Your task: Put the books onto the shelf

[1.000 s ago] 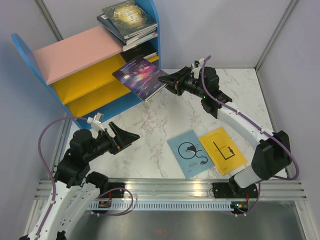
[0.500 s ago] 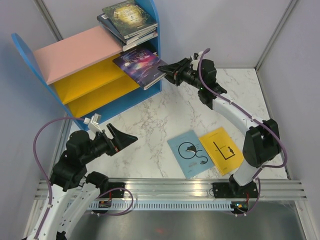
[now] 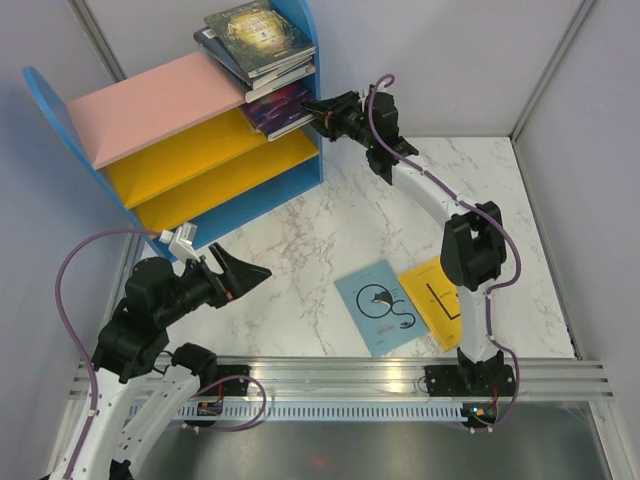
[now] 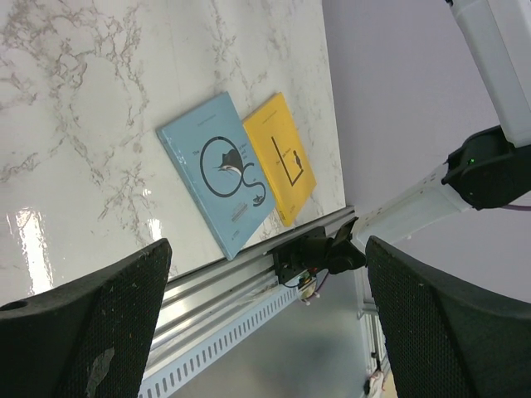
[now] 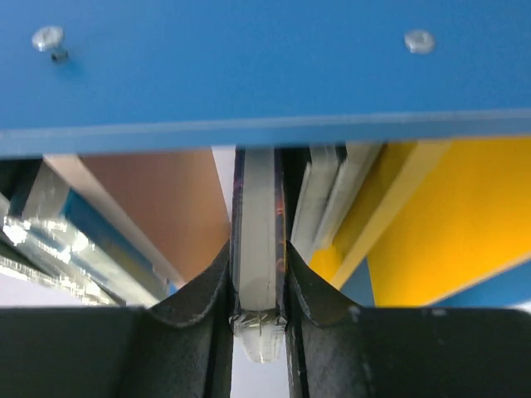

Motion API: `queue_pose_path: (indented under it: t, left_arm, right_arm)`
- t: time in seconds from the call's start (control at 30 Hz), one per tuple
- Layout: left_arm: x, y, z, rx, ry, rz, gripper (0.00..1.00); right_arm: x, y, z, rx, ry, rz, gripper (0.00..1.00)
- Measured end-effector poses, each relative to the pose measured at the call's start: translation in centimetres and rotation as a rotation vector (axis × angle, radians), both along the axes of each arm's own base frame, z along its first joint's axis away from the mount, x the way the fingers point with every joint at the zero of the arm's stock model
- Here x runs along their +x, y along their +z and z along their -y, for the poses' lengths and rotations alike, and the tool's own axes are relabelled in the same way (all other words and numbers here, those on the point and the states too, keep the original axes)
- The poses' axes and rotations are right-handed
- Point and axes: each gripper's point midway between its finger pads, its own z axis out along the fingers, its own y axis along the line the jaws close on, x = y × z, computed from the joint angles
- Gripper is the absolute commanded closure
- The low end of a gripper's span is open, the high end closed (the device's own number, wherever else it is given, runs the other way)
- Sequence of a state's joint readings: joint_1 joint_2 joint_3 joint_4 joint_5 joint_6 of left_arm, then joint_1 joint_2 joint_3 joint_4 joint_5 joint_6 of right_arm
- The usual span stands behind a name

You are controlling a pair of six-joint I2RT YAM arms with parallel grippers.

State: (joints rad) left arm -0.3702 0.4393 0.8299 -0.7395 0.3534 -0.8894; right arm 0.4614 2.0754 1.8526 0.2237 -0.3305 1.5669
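**Sliding a purple book (image 3: 275, 108) into the shelf (image 3: 55, 105)**

Lying flat on the marble table (image 3: 300, 235), just short of the front rail (image 3: 340, 372): a pale blue book (image 3: 380, 305) and a yellow book (image 3: 428, 295), side by side. In the top view, partly covering the yellow one: the right arm (image 3: 470, 250). Piled on the pink board (image 3: 150, 105) against the blue side panel (image 3: 303, 60): a stack of books (image 3: 255, 35), with a dark, gold-patterned cover uppermost. Crossing the right wrist view just above the held book: the edge of that panel, with other book edges close on either side.

A second ago, held out in the air in front of the shelf. Now carried in under the pink board and onto the upper yellow board (image 3: 190, 150), at the right end beside the panel. Reached by stretching the right arm much farther forward, elbow now over the yellow book. No shift in the two books on the table. As before for the left gripper (image 3: 248, 268): spread wide, gripping nothing, hovering over the table's near left part.

Clenched by the right gripper (image 3: 316, 108) at its outer edge, fingers (image 5: 195, 323) pressed to both faces of the pale page block. Thin, with a dark purple cover streaked with pink and blue light. Slightly tilted, mostly inside the compartment, with only the gripped end sticking past the panel's front edge.
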Motion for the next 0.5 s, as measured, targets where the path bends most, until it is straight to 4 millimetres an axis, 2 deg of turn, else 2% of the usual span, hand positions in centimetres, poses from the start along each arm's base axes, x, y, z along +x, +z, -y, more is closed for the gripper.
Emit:
queue_pose_path:
  t: [0.1, 0.2, 0.23, 0.37, 0.5]
  left_arm:
    - [0.0, 0.1, -0.2, 0.012, 0.009, 0.004, 0.0]
    - [0.1, 0.0, -0.4, 0.025, 0.013, 0.002, 0.0]
    - [0.1, -0.1, -0.4, 0.028, 0.013, -0.001, 0.0]
    - [0.6, -0.5, -0.4, 0.048, 0.022, -0.019, 0.0]
    - [1.1, -1.0, -0.3, 0.065, 0.024, -0.04, 0.0]
  right_arm:
    - [1.9, 0.0, -0.3, 0.004, -0.035, 0.005, 1.0]
    - [3.0, -0.1, -0.4, 0.01, -0.051, 0.005, 0.58]
    - [3.2, -0.1, -0.4, 0.013, -0.052, 0.003, 0.4]
    - [2.8, 1.6, 0.0, 0.053, -0.051, 0.042, 0.29]
    - [1.9, -0.4, 0.8, 0.05, -0.05, 0.013, 0.27]
